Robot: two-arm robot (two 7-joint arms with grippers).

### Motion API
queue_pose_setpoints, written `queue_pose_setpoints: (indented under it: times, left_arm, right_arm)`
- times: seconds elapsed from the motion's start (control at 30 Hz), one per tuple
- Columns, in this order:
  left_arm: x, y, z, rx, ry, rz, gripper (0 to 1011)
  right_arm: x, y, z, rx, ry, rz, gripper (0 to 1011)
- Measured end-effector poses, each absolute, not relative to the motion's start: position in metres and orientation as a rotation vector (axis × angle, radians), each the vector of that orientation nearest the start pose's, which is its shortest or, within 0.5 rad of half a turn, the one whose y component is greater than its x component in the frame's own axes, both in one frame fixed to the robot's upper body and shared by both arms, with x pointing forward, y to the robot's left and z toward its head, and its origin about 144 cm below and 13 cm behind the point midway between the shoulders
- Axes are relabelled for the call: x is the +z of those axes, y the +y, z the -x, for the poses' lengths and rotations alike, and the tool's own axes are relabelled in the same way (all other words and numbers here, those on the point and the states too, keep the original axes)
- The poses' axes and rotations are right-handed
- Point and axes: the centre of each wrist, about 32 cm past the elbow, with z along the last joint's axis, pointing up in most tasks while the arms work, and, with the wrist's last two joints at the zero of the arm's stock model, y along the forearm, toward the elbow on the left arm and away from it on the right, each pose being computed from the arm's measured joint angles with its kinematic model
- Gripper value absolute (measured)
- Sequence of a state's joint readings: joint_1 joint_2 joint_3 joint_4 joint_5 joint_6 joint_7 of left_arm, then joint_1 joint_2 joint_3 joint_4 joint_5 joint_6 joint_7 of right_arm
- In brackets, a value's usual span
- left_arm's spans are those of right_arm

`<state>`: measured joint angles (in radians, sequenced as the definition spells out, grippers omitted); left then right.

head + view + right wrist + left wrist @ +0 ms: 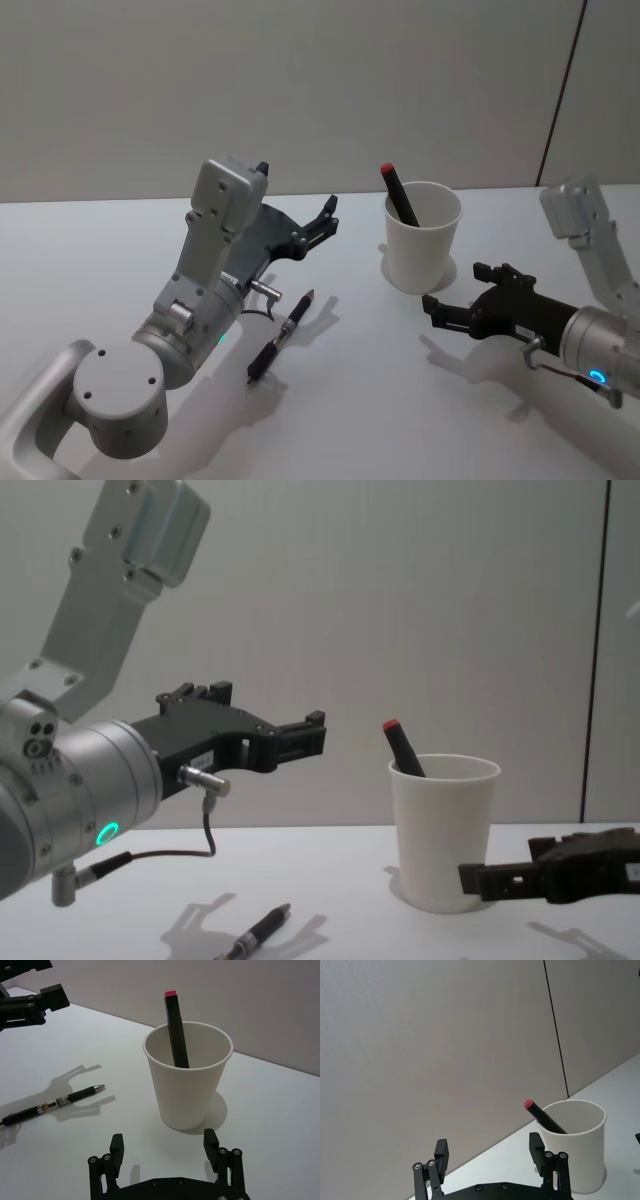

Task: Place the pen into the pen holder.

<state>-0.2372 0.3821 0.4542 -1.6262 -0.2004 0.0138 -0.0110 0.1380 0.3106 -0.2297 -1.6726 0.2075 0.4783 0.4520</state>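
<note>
Though both gape, left end effector (489, 1146) raised, right end effector (457, 288) low — pen (283, 337) flat.

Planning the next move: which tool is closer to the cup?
Right. The right tool sits low beside the cup, close to its base; the left tool hangs raised, off to the cup's left.

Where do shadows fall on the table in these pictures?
Head view: the left gripper throws a forked shadow around the black pen on the table; the right gripper shadows the table beneath itself. Right wrist view: a soft shadow hugs the pen holder at its base. Chest view: faint shadows flank the pen.
</note>
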Motion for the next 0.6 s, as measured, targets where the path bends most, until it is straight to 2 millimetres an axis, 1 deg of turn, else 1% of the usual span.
queue_pose_setpoints:
  times: [0.6]
  left_arm:
    - [1.2044,0.1984,-0.492,1.124,-0.268,-0.061,1001]
  right_arm:
    - [1.206,-0.2387,-0.4846,-0.896,0.177,0.311,1002]
